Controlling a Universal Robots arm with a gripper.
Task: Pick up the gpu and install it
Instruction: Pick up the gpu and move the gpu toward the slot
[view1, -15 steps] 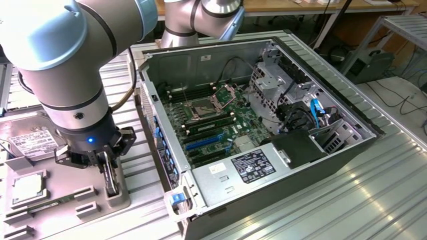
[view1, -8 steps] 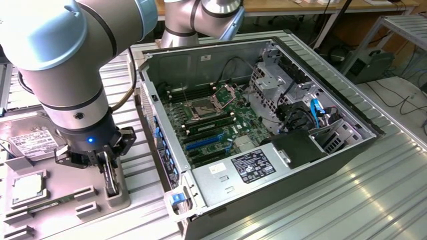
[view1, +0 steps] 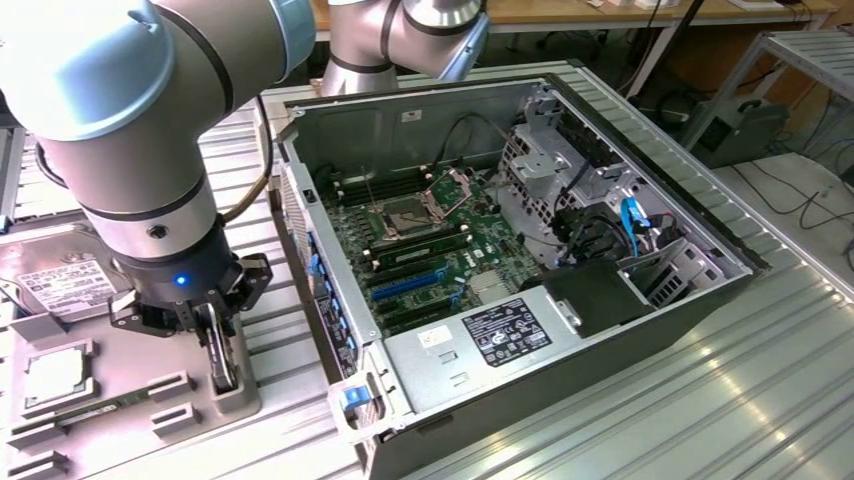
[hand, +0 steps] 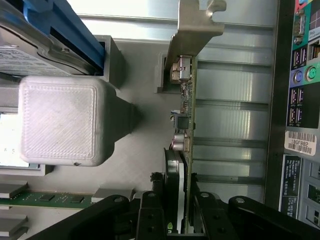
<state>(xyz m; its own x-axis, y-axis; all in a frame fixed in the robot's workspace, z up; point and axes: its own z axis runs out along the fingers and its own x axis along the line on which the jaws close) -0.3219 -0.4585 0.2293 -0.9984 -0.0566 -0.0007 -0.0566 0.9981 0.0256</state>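
Grey arm (view1: 127, 150) stands near-vertical at the exterior view's left, wrist (view1: 167, 250) pointing straight down with a blue light lit. Tool (view1: 211, 338) faces down, fingers (hand: 150, 207) narrowed and pinching the gpu (hand: 186, 115), one finger on each face.

Fat silver-grey arm (view1: 127, 150) with black joint bands, a pale blue cap (view1: 291, 30) at one o'clock, and at six a black gripper (view1: 216, 340) under a blue light (view1: 182, 281).
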